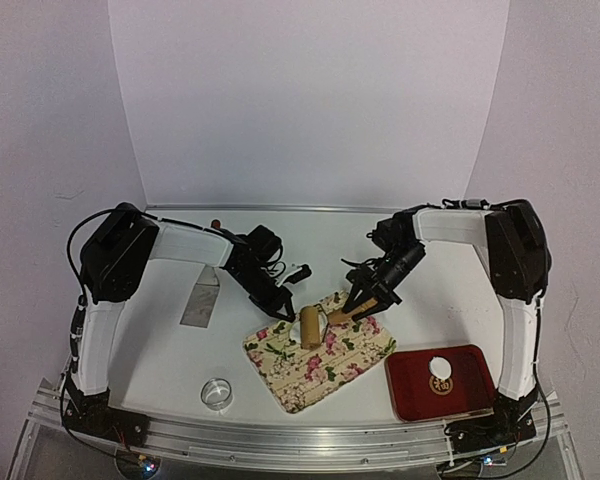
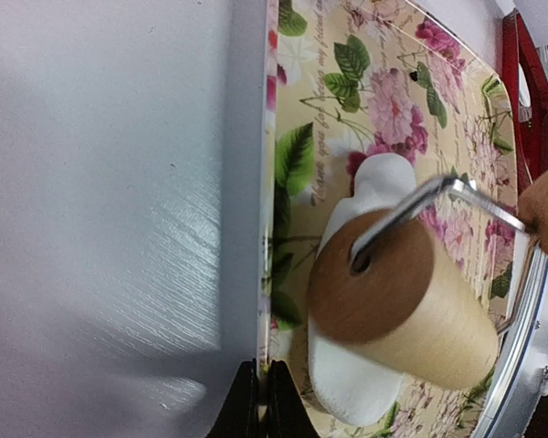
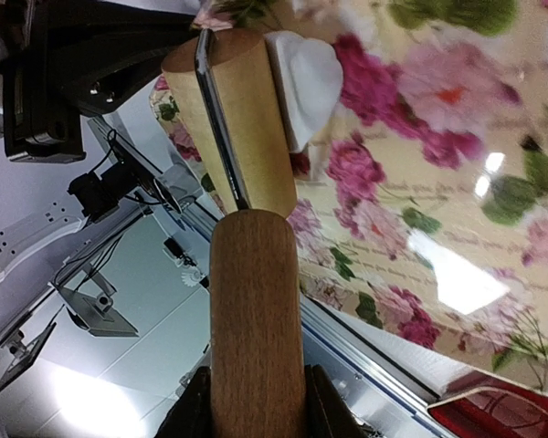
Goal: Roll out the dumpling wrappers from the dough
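Sitting nearest on the desk (image 1: 160, 360), by its near edge on the left, is a small metal ring (image 1: 217, 392). Toward the near right corner lies a red tray (image 1: 410, 397), and one round white dumpling wrapper (image 1: 440, 366) rests flat on it, near the tray's far edge.

Between ring and tray, a little farther in, a flowered mat (image 1: 300, 377) lies cornerwise. On the mat's far part stands a rolling pin (image 1: 310, 325): a wooden roller in a wire frame with a wooden handle. The roller sits on a lump of white dough (image 2: 379, 178), which shows along both long sides of the roller.

The right hand (image 1: 363, 303) is clamped around the rolling pin's handle, one finger on each side of the wood. The left hand (image 1: 283, 303) is closed, its fingertips (image 2: 247, 406) pressed together right at the mat's left edge; whether they pinch that edge cannot be told.

Farther left, apart from the mat, a flat metal scraper (image 1: 200, 305) lies on the desk beneath the left arm.
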